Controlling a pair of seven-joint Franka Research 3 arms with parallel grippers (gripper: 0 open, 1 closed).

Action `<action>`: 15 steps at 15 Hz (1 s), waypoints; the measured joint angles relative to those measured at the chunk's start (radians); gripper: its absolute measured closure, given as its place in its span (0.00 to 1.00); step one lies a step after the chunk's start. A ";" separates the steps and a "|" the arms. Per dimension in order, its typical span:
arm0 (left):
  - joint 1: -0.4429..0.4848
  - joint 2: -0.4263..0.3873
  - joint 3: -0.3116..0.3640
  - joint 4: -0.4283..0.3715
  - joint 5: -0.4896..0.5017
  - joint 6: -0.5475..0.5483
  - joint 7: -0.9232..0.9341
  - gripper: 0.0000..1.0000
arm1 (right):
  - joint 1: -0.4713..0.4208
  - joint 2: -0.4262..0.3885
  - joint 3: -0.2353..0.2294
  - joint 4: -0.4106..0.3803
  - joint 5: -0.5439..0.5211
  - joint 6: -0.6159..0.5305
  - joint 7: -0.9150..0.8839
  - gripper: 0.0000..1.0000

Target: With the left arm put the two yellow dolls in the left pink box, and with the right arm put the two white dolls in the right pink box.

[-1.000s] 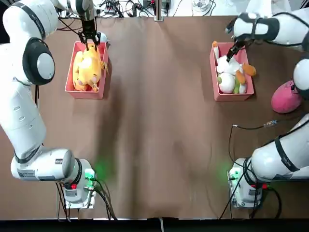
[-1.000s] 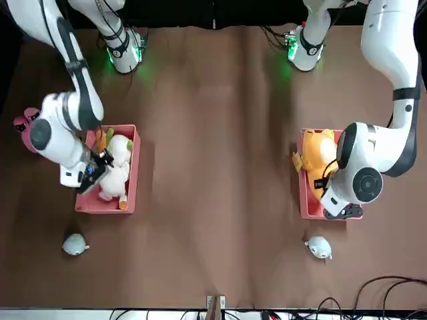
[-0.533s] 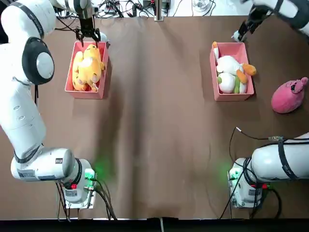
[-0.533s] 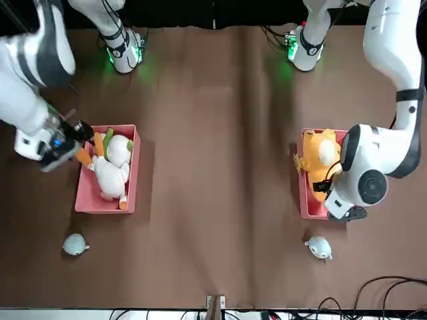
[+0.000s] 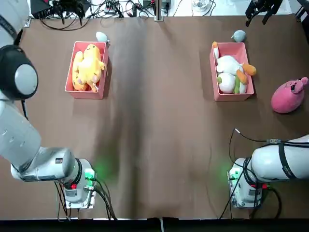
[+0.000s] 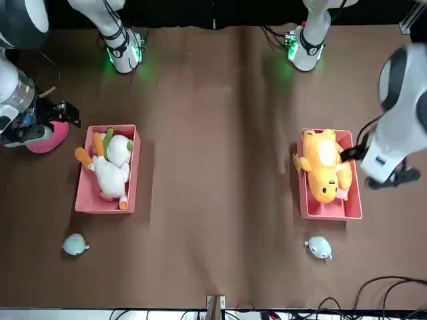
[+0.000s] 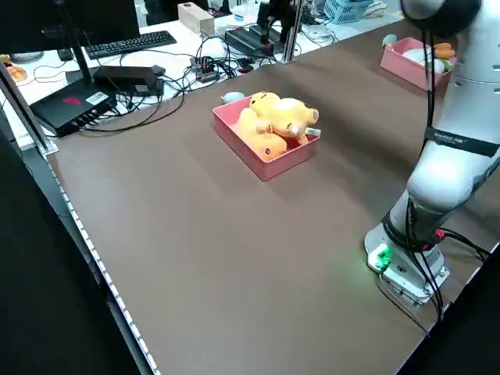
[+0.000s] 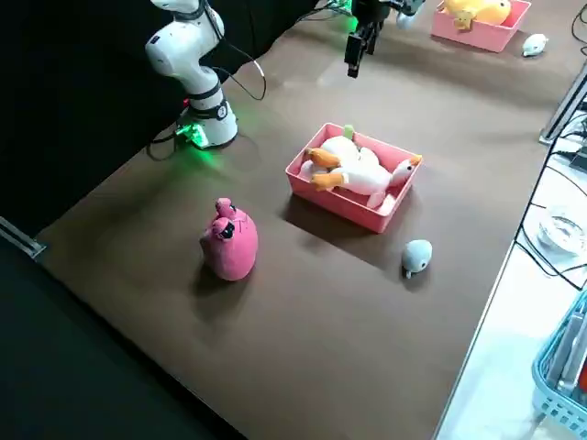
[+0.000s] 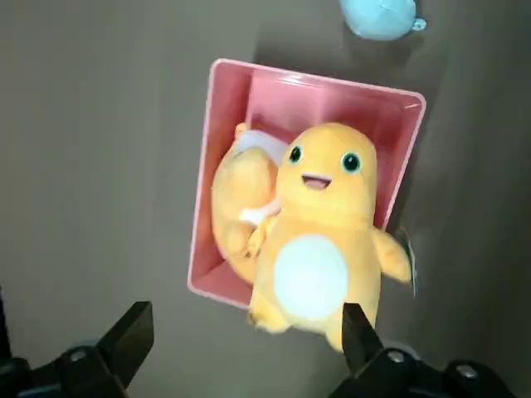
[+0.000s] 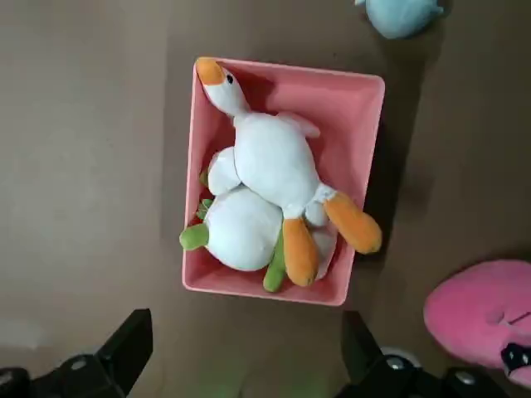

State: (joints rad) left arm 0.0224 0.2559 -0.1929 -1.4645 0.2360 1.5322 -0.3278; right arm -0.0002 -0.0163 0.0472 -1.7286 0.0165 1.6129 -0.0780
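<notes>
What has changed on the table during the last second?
Both grippers lifted away from the boxes, empty and open. The left gripper, which was low over the yellow dolls, now hangs high above them. The right gripper, which was at the white dolls, let go and rose high above the table. Dolls, both boxes and the pink plush stayed put.

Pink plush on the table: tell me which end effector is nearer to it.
Right. The right end effector hangs open high above the table, on the pink plush's side. The left end effector is open high above the table on the opposite side.
</notes>
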 joint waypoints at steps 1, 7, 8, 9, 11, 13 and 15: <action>0.000 -0.069 -0.002 -0.001 -0.002 -0.058 0.012 0.00 | 0.000 0.001 0.002 0.031 -0.001 -0.063 0.033 0.00; 0.061 -0.211 0.014 -0.013 -0.134 -0.151 0.123 0.00 | -0.036 0.032 -0.018 0.141 -0.004 -0.136 0.047 0.00; 0.058 -0.232 0.029 -0.026 -0.144 -0.152 0.126 0.00 | -0.039 0.041 -0.019 0.144 -0.004 -0.127 0.047 0.00; 0.047 -0.253 0.052 -0.046 -0.157 -0.150 0.128 0.00 | -0.040 0.048 -0.019 0.147 -0.004 -0.106 0.047 0.00; -0.029 -0.299 0.150 -0.099 -0.170 -0.119 0.129 0.00 | -0.045 0.058 -0.019 0.149 -0.005 -0.073 0.047 0.00; -0.091 -0.335 0.229 -0.156 -0.176 -0.099 0.132 0.00 | -0.052 0.063 -0.020 0.150 -0.006 -0.066 0.047 0.00; -0.099 -0.352 0.243 -0.196 -0.180 -0.088 0.132 0.00 | -0.055 0.064 -0.019 0.151 -0.006 -0.066 0.047 0.00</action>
State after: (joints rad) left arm -0.0762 -0.0964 0.0501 -1.6609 0.0560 1.4441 -0.1955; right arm -0.0548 0.0479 0.0279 -1.5777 0.0104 1.5471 -0.0309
